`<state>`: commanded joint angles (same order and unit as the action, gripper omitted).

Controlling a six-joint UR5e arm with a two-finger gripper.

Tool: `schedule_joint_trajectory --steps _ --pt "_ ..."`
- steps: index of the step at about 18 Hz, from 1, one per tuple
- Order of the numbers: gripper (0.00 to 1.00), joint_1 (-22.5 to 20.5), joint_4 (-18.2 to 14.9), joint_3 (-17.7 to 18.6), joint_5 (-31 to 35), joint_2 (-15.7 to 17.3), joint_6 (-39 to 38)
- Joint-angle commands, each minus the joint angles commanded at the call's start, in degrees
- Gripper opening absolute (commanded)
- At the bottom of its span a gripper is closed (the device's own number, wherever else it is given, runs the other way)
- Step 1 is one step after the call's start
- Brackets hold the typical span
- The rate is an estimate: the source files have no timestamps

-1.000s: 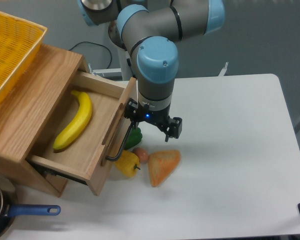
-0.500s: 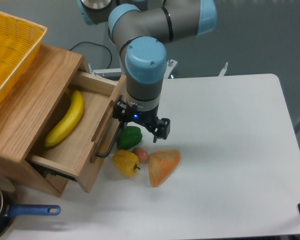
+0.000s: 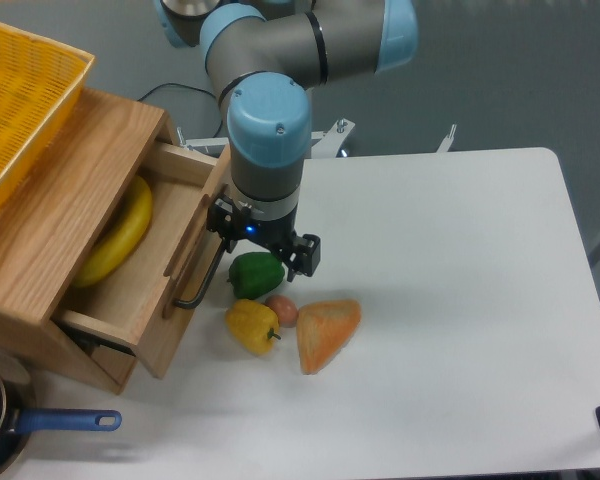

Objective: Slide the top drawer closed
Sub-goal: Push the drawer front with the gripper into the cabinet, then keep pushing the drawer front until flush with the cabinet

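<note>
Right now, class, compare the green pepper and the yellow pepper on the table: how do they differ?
The green pepper lies right beside the hand, partly under it; the yellow pepper lies clear of it, nearer the camera. The green pepper sits close to the top drawer handle; the yellow pepper touches the small reddish item. Both rest on the white table.

No readable text, label, brand, number or sign anywhere in camera view.

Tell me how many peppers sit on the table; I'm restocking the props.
2: a green pepper just beside the drawer handle under the tool, and a yellow pepper in front of it. None seem hidden.
</note>
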<state>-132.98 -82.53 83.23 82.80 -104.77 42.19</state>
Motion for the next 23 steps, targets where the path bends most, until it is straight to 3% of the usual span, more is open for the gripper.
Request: schedule_joint_trajectory --steps 23 --pt "1.00 3.5 -0.3 0.8 -0.5 0.6 -1.8"
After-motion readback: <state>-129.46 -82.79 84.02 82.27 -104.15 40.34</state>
